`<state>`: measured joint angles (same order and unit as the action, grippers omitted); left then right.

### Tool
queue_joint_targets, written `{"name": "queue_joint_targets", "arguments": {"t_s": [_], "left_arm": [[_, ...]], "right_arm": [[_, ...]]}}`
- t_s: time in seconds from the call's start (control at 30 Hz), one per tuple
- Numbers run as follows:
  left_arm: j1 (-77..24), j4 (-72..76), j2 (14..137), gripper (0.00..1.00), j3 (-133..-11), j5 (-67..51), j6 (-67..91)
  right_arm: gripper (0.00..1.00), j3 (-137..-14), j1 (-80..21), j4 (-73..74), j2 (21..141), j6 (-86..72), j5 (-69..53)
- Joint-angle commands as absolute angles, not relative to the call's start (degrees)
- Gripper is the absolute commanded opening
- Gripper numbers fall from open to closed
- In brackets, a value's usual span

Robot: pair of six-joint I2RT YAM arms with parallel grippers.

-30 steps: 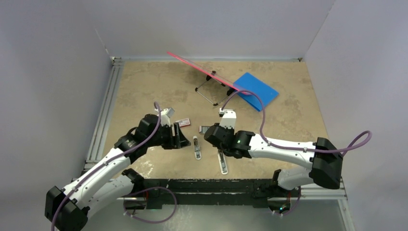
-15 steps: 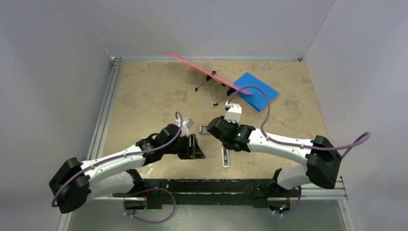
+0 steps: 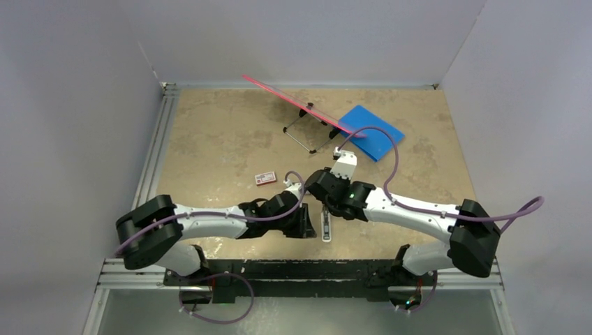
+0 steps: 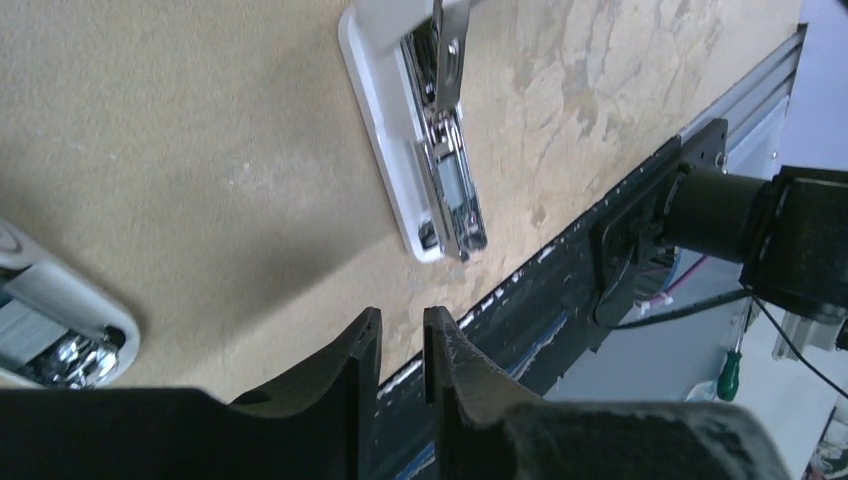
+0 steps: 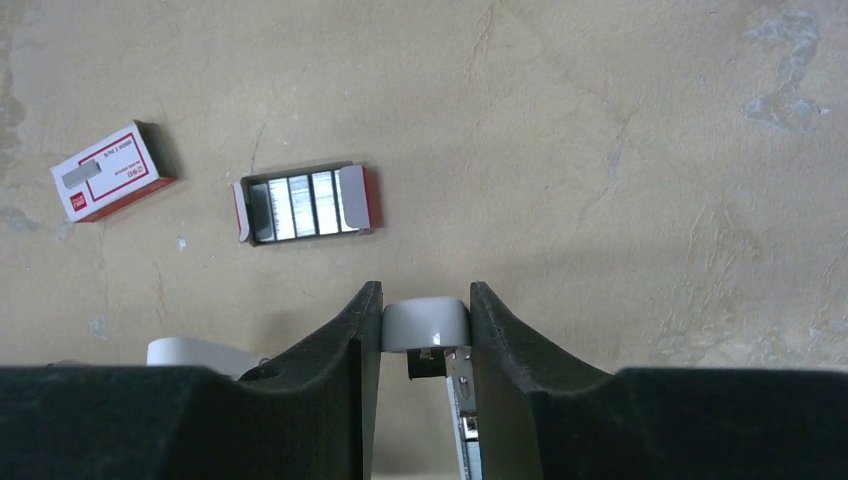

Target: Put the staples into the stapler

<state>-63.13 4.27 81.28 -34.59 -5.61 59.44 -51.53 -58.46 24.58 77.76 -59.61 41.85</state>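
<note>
Tan table (image 5: pixel 620 150) | staples (image 5: pixel 298 207): one uncovered block, lying just beyond right gripper (image 5: pixel 425 295); one box (image 5: pixel 112 172) near it | right gripper clamps stapler (image 5: pixel 426 328) lid, likely holding it open for loading | left gripper (image 4: pixel 401 315): jaws a slit apart, empty | staplers: two, second stapler (image 5: pixel 195 352) alongside

Stapler (image 5: pixel 425 325): rounded white end shows, pinched between right hand (image 5: pixel 425 300) fingers, with part of metal rail below; rest runs off bottom edge. Second stapler (image 5: pixel 195 352): mostly behind finger; in left wrist view cut by left edge. Box (image 5: pixel 112 170) print too small to read. Top view: stapler's far end under right arm.
</note>
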Motion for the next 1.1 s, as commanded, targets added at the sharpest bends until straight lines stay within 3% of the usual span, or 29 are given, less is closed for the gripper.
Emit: {"name": "queue_joint_targets", "arguments": {"t_s": [0.0,0.4,1.07], "left_arm": [[-63.9,10.0,84.9,0.2,-37.4,-2.6,61.4],[-63.9,19.2,91.7,0.14,-35.8,-5.5,66.3],[-63.4,15.4,99.6,0.06,-36.3,-7.3,73.7]], "right_arm": [[0.24,-49.9,-58.3,23.2,75.6,-62.4,41.1],[0.23,-47.0,-58.2,21.5,73.5,-64.0,38.1],[0.22,-43.1,-58.2,21.5,69.5,-63.3,30.7]]}}
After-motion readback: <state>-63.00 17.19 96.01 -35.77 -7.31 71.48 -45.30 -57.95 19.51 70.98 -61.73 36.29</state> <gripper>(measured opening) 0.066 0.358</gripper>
